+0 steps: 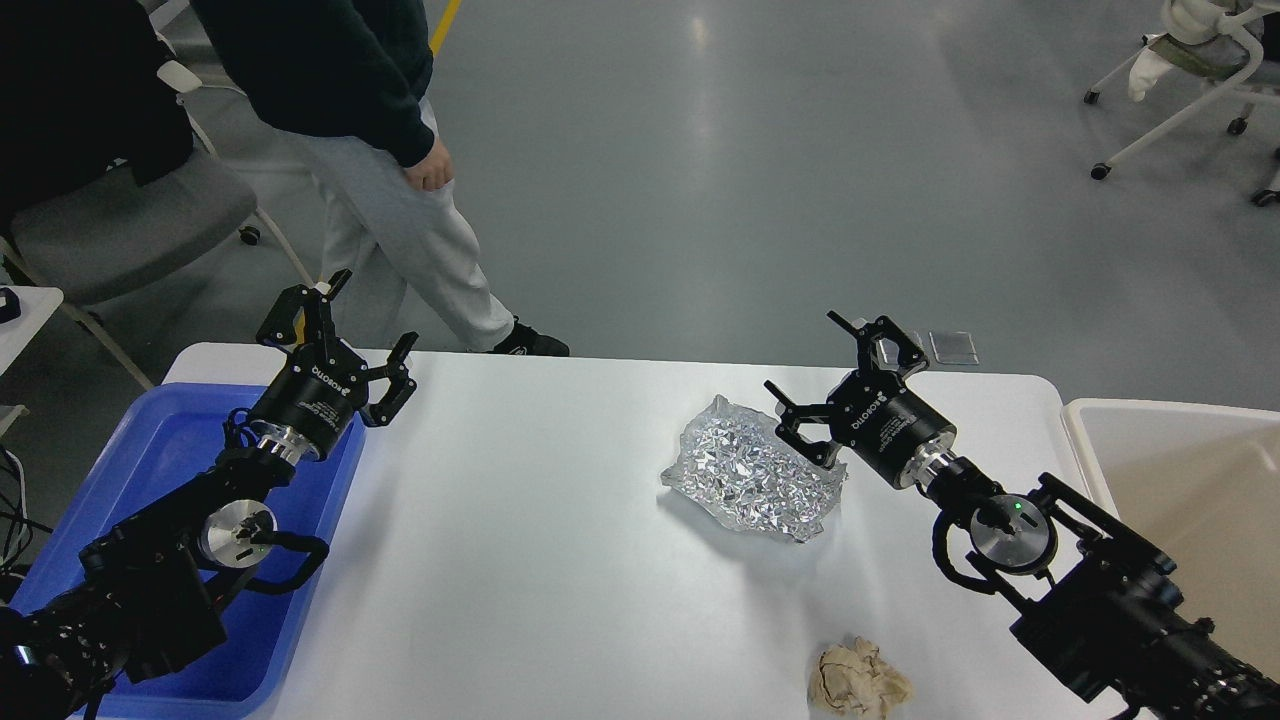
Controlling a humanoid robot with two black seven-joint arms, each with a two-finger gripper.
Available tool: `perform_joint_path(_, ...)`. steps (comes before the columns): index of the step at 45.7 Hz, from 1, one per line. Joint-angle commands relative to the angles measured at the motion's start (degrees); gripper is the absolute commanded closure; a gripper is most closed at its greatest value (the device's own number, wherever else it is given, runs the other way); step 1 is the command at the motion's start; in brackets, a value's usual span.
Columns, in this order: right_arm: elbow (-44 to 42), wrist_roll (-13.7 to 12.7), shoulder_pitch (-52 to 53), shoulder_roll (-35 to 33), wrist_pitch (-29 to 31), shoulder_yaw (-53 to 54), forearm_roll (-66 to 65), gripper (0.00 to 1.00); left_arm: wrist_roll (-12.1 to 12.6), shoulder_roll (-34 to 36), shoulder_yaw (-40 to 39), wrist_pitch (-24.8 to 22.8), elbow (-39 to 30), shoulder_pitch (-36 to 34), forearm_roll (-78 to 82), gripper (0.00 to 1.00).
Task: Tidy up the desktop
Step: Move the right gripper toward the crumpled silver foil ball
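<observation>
One desktop, white and matte with rounded corners, filling the middle of the head view from far edge to near edge. Two loose items on it: one crinkled, shiny silver foil sheet lying right of centre, and one crumpled beige paper ball at the near edge, well apart from the sheet. One blue tray against the left edge, one beige-white bin off the right edge.

Two black arms, one from each side. Left gripper raised over the far left corner, above the tray's far right part, fingers spread wide, nothing between them. Right gripper hanging just beside the sheet's right end, fingers likewise spread wide and empty; no fingertip touches the sheet.

Beyond the far edge: one person in dark top and light trousers standing on the grey floor, one grey chair at far left, one white chair at far right.
</observation>
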Motion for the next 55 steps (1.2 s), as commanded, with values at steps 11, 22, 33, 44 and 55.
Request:
perform_joint_path(11,0.5,0.0,-0.1,-0.3,0.1,-0.7,-0.3,0.0,0.0,0.0,0.0,0.0,0.0,0.0,0.0,0.0)
perform_joint_path(22,2.1,-0.1,0.4,-1.1,0.2,-1.6,-5.7,0.0,0.0,0.0,0.0,0.0,0.0,0.0,-0.1,0.0)
perform_joint_path(33,10.2,-0.3,0.1,-9.0,-0.2,-1.8,-8.0,0.0,0.0,0.0,0.0,0.0,0.0,0.0,0.0,0.0)
perform_joint_path(44,23.0,-0.1,-0.8,-22.0,-0.2,-6.7,-10.2,0.0,0.0,0.0,0.0,0.0,0.0,0.0,0.0,0.0)
perform_joint_path(55,39.2,-0.2,-2.1,-32.1,-8.2,-9.3,-18.4,0.0,0.0,0.0,0.0,0.0,0.0,0.0,0.0,0.0)
